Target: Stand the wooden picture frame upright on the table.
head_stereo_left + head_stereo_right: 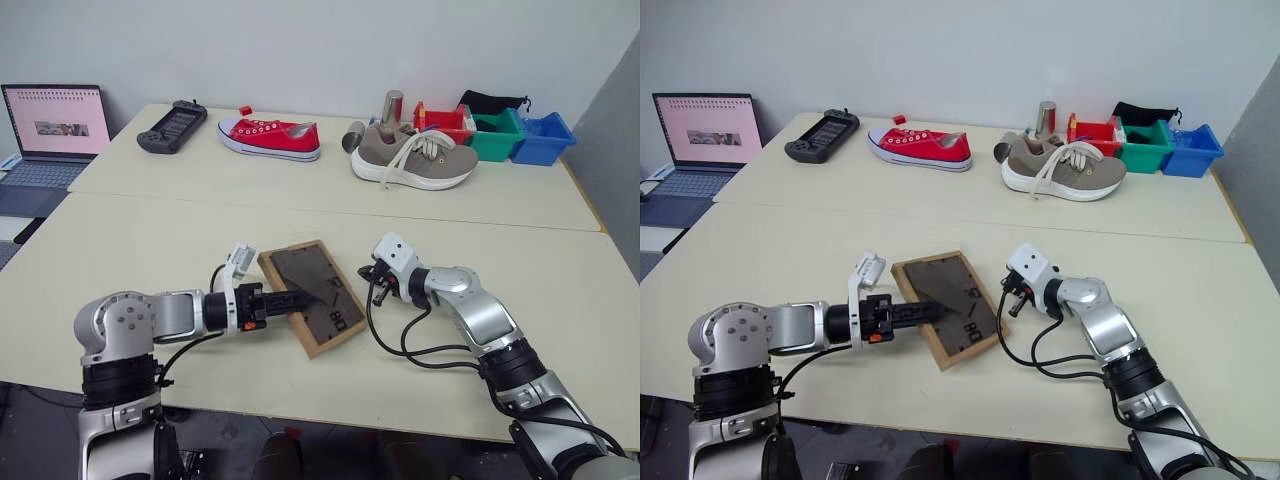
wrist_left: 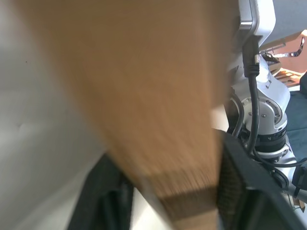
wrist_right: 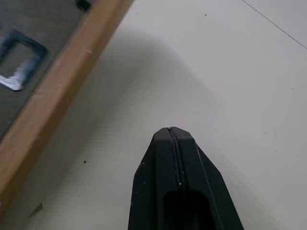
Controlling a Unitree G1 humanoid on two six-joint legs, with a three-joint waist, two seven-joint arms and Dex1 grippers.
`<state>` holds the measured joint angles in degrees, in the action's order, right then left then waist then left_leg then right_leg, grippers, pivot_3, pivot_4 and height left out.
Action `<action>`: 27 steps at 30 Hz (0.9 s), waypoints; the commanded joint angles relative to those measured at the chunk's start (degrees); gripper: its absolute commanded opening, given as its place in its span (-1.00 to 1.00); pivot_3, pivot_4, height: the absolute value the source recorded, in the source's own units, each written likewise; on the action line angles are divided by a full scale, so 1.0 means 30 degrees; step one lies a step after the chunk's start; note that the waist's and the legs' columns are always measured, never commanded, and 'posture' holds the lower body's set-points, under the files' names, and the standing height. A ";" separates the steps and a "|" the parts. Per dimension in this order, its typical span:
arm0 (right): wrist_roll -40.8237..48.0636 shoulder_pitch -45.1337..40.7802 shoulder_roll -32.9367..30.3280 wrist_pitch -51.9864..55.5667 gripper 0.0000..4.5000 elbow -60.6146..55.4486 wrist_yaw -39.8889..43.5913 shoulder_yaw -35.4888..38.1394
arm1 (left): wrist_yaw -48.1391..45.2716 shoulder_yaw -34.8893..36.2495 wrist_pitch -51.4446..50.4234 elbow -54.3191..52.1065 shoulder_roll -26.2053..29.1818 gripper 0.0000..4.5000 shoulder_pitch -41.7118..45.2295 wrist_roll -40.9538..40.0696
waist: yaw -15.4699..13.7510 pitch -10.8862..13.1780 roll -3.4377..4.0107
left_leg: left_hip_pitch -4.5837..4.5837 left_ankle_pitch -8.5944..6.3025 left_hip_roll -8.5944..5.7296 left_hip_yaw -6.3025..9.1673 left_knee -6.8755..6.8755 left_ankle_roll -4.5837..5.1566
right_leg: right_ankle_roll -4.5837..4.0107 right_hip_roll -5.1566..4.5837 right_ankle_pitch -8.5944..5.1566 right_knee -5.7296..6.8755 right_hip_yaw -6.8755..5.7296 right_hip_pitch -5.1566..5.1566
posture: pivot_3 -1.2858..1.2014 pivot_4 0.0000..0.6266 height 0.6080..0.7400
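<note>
The left gripper (image 1: 300, 300) has its two black fingers (image 2: 108, 196) either side of the wooden picture frame (image 1: 312, 297), one over the dark back panel and one beneath, closed partway onto its near-left edge; whether they press it firmly I cannot tell. The frame is back-side up near the front middle of the table (image 1: 150, 240), its left side seemingly lifted a little. The right gripper (image 3: 170, 136) has its fingers pressed fully together, holding nothing, tip just above the bare tabletop beside the frame's right edge, not touching it.

Along the far right edge stand three small bins: a red bin (image 1: 445, 120), a green bin (image 1: 497, 135) with a black pouch (image 1: 492, 101) behind it, and a blue bin (image 1: 543, 138); their contents are hard to make out. Before them lie a tan shoe (image 1: 415, 160) and metal cylinders (image 1: 392, 104); farther left a red shoe (image 1: 270, 138) and a black game controller (image 1: 172, 126). A laptop (image 1: 52, 130) sits off the table's left side.

A seam crosses the table between frame and shoes; the surface around the frame lies open to the front edge
</note>
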<state>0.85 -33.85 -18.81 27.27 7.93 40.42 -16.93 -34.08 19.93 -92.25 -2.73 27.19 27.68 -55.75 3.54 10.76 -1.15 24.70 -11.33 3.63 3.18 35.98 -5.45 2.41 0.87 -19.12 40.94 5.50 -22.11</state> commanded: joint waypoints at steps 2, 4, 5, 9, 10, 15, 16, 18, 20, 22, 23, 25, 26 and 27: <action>0.0021 -0.0336 -0.0009 -0.0429 -1.00 -0.0287 -0.0060 0.0353 | -0.0090 0.0113 0.0055 -0.0434 -0.0026 -0.42 0.0196 -0.0407 | 0.0000 0.0000 0.0000 | 0.0000 0.0000 0.0001 0.0001 -0.0001 0.0000 | 0.0000 0.0000 0.0000 0.0000 -0.0003 0.0000 | 0.03 -0.52 1.00; 0.0034 -0.0363 -0.0027 -0.0436 -1.00 -0.0240 -0.0077 0.0403 | -0.0147 0.0146 -0.0052 -0.0467 0.0011 -0.42 0.0246 -0.0581 | 0.0000 0.0000 -0.0001 | 0.0000 0.0000 0.0001 0.0001 -0.0001 0.0000 | -0.0001 0.0001 0.0000 -0.0001 -0.0002 0.0000 | 0.03 -0.52 1.00; 0.0042 -0.0387 -0.0046 -0.0447 -1.00 -0.0202 -0.0075 0.0435 | -0.0200 0.0112 -0.0074 -0.0509 0.0060 -0.42 0.0252 -0.0642 | 0.0000 0.0000 -0.0001 | 0.0000 -0.0002 0.0001 0.0001 -0.0001 0.0002 | 0.0000 0.0001 0.0000 -0.0003 -0.0001 0.0000 | 0.03 -0.52 1.00; 0.0037 -0.0496 -0.0076 -0.0514 -1.00 -0.0037 -0.0126 0.0525 | -0.0237 0.0054 -0.0081 -0.0557 0.0115 -0.42 0.0276 -0.0646 | 0.0000 0.0000 -0.0001 | 0.0000 -0.0001 0.0001 0.0001 -0.0001 0.0001 | 0.0000 0.0001 0.0000 -0.0003 -0.0002 0.0000 | 0.03 -0.52 1.00; 0.0041 -0.0526 -0.0074 -0.0526 -1.00 0.0003 -0.0129 0.0528 | -0.0212 -0.0042 -0.0010 -0.0581 0.0135 -0.42 0.0285 -0.0545 | 0.0000 0.0000 -0.0001 | 0.0000 -0.0001 0.0000 0.0000 -0.0001 0.0002 | 0.0000 0.0001 0.0000 -0.0004 -0.0001 0.0000 | 0.03 -0.52 1.00; 0.0060 -0.0502 -0.0077 -0.0556 -1.00 -0.0006 -0.0152 0.0464 | 0.0074 -0.0370 0.0336 -0.0689 0.0111 -0.42 0.0191 -0.0130 | -0.0005 0.0000 -0.0001 | 0.0000 0.0000 0.0001 0.0001 -0.0002 0.0000 | 0.0000 0.0000 0.0000 -0.0004 -0.0001 0.0000 | 0.03 -0.52 1.00; 0.0061 -0.0506 -0.0073 -0.0559 -1.00 0.0004 -0.0152 0.0456 | 0.0244 -0.0309 0.0384 -0.0556 0.0013 -0.42 0.0214 -0.0020 | -0.0009 0.0000 -0.0001 | 0.0000 -0.0001 0.0000 0.0001 -0.0002 0.0001 | 0.0000 0.0000 0.0000 -0.0004 -0.0001 0.0001 | 0.03 -0.52 1.00; 0.0069 -0.0495 -0.0063 -0.0552 -1.00 -0.0010 -0.0145 0.0443 | 0.0323 0.0004 0.0468 -0.0304 -0.0184 -0.11 0.0259 -0.0105 | -0.0016 0.0000 -0.0001 | 0.0000 -0.0001 0.0000 0.0001 -0.0002 0.0001 | 0.0000 0.0000 0.0000 -0.0006 -0.0001 0.0001 | 0.03 -0.52 1.00; 0.0063 -0.0522 -0.0070 -0.0566 -1.00 0.0042 -0.0148 0.0454 | 0.0604 0.0295 0.0198 -0.0124 -0.0316 0.07 0.0418 -0.0183 | -0.0017 0.0000 -0.0001 | 0.0000 -0.0001 0.0001 0.0001 -0.0002 0.0001 | 0.0000 0.0000 0.0000 -0.0009 -0.0001 0.0002 | 0.03 -0.52 1.00; 0.0056 -0.0533 -0.0093 -0.0578 -1.00 0.0075 -0.0149 0.0468 | 0.0769 0.0294 -0.0027 -0.0086 -0.0270 0.30 0.0429 -0.0343 | -0.0017 0.0000 -0.0001 | 0.0000 -0.0001 0.0001 0.0001 -0.0002 0.0002 | 0.0000 0.0001 0.0000 -0.0009 -0.0002 0.0002 | 0.03 -0.52 1.00; 0.0053 -0.0529 -0.0105 -0.0580 -1.00 0.0078 -0.0147 0.0472 | 0.0768 0.0245 -0.0067 -0.0091 -0.0211 0.36 0.0383 -0.0518 | -0.0014 0.0000 -0.0001 | 0.0000 -0.0001 0.0001 0.0001 -0.0002 0.0002 | 0.0000 0.0000 0.0000 -0.0008 -0.0002 0.0002 | 0.03 -0.52 1.00; 0.0068 -0.0429 -0.0259 -0.0536 -1.00 -0.0051 -0.0118 0.0556 | 0.0891 0.0416 -0.0084 -0.0062 -0.0255 0.58 0.0280 -0.0824 | -0.0015 0.0000 -0.0001 | 0.0000 -0.0001 0.0001 0.0000 -0.0003 0.0001 | 0.0000 0.0001 0.0000 -0.0008 0.0000 0.0002 | 0.03 -0.52 1.00; 0.0110 -0.0226 -0.0539 -0.0419 -1.00 -0.0355 -0.0020 0.0684 | 0.1045 0.0588 -0.0084 -0.0041 -0.0373 0.68 0.0258 -0.0803 | -0.0018 0.0000 -0.0001 | 0.0000 -0.0001 0.0001 0.0001 -0.0003 0.0001 | 0.0000 0.0001 0.0000 -0.0008 -0.0002 0.0001 | 0.03 -0.52 1.00; 0.0141 -0.0080 -0.0741 -0.0334 -1.00 -0.0574 0.0051 0.0774 | 0.1157 0.0705 -0.0084 -0.0025 -0.0455 0.76 0.0245 -0.0788 | -0.0038 0.0000 -0.0001 | 0.0000 -0.0001 0.0000 0.0001 -0.0002 0.0001 | -0.0001 0.0001 0.0000 -0.0008 -0.0001 0.0001 | 0.03 -0.52 1.00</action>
<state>0.92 -34.25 -19.61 26.80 8.92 40.12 -16.81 -31.14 19.91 -92.27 -2.42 26.05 28.10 -56.49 3.43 10.76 -1.15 24.70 -11.34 3.63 3.18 35.97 -5.45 2.41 0.87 -19.12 40.91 5.50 -22.10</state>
